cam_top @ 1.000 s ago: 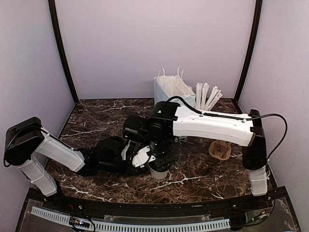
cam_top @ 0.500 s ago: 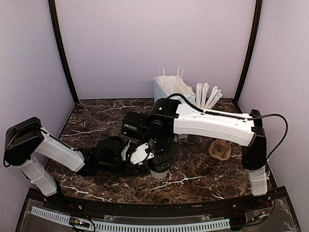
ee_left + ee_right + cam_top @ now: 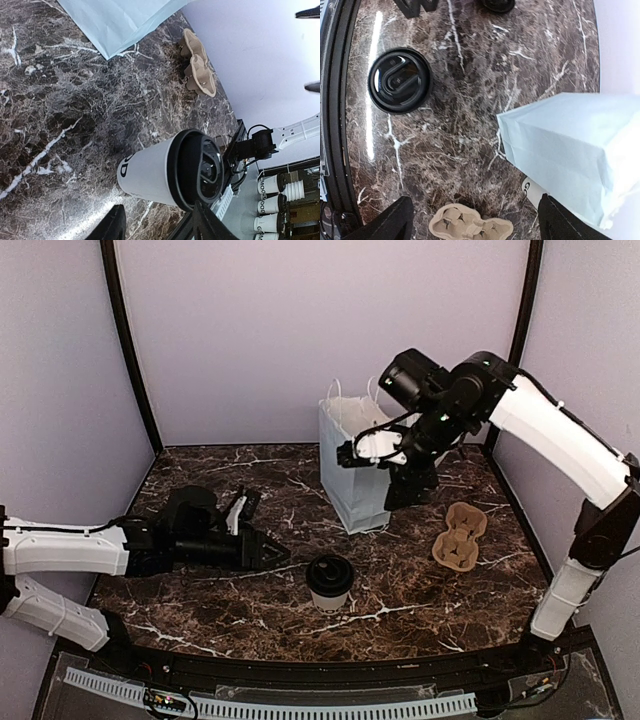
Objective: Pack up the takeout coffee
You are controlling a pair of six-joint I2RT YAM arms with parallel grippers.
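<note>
Seen from the left wrist, the small white paper cup with a round black plastic lid [image 3: 175, 172] stands on the dark marble tabletop with white veins [image 3: 60, 115], dark printed letters showing on its side. The left gripper [image 3: 159, 227] has its two black fingers spread, with the cup just beyond their tips. Farther off are a brown pulp cup carrier [image 3: 199, 70] and the corner of a pale paper bag [image 3: 120, 20]

White bag [image 3: 345, 495] (upright), pulp carrier [image 3: 460, 537], marble table [image 3: 200, 472]
</note>
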